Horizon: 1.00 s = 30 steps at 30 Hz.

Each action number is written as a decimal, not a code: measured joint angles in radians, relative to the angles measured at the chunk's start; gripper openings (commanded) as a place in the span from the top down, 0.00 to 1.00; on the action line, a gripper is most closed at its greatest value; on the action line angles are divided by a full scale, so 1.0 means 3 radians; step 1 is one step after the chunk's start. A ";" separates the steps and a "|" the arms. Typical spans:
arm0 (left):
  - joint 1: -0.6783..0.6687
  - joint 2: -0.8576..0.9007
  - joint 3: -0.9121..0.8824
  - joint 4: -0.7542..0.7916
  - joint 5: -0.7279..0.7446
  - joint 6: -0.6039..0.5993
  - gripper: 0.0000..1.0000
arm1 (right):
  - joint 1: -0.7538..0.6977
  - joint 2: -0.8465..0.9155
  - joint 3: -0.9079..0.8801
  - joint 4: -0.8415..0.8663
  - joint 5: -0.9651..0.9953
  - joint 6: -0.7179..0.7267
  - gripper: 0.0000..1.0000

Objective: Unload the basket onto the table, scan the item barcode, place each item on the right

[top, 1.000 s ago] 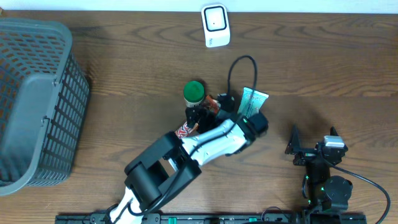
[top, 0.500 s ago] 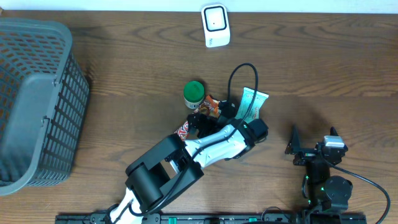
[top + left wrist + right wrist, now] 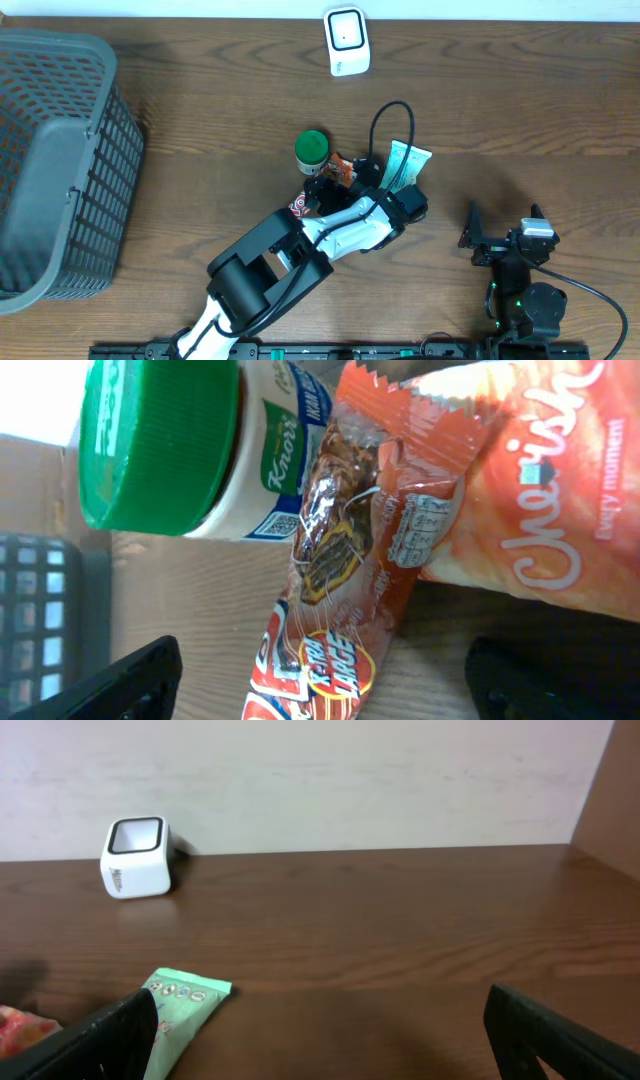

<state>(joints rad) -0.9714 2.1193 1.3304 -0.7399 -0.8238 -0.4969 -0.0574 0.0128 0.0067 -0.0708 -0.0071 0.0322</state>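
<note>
While both arms reach over the wooden worktop (image 3: 200, 90), the left hand (image 3: 325, 682) stands wide open near its centre, dark fingers (image 3: 125, 682) either side of a red-orange snack bar (image 3: 345, 550) and clear of the wrapper. The bar lies flat, one edge against a green-lidded jar (image 3: 312, 148) that stands lid up. The bar's other edge overlaps an orange pouch. Just right of that cluster lies a mint-green pkt (image 3: 408, 158), partly under the left arm. A white barcode scanner (image 3: 347, 40) sits at the far edge, approx. mid-worktop, well apart from the bar. A small printed panel shows on the wrapper, possibly the barcode, but it is too fine to read. The right hand (image 3: 325, 1030) hangs open and empty near the front right corner. A grey mesh basket (image 3: 60, 200) fills the left edge.
</note>
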 measured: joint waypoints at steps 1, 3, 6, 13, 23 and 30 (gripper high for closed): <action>0.0000 0.0009 0.0001 -0.0008 -0.0018 0.0025 0.18 | 0.0000 0.0000 0.0000 0.0001 0.0000 0.0000 0.01; 0.0001 0.0037 0.0001 -0.0034 -0.0048 0.0065 0.33 | 0.0000 0.0000 0.0000 0.0001 0.0000 0.0000 0.01; 0.0004 0.0093 0.0001 -0.0042 -0.0023 0.0099 0.52 | 0.0000 0.0000 0.0000 0.0001 -0.0001 0.0001 0.01; 0.0004 0.0125 0.0000 -0.0053 0.0051 0.0164 0.87 | 0.0000 0.0000 0.0000 0.0001 -0.0001 0.0001 0.01; 0.0004 0.0125 -0.0001 -0.0244 0.0029 0.0175 0.93 | 0.0000 0.0000 0.0000 0.0000 -0.0001 0.0003 0.01; 0.0004 0.0122 0.0067 -0.0441 -0.0018 0.0177 0.92 | 0.0000 0.0000 0.0000 0.0000 -0.0001 0.0003 0.01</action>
<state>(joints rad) -0.9703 2.1559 1.3506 -0.8722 -0.8291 -0.4438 -0.0574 0.0128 0.0067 -0.0708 -0.0074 0.0330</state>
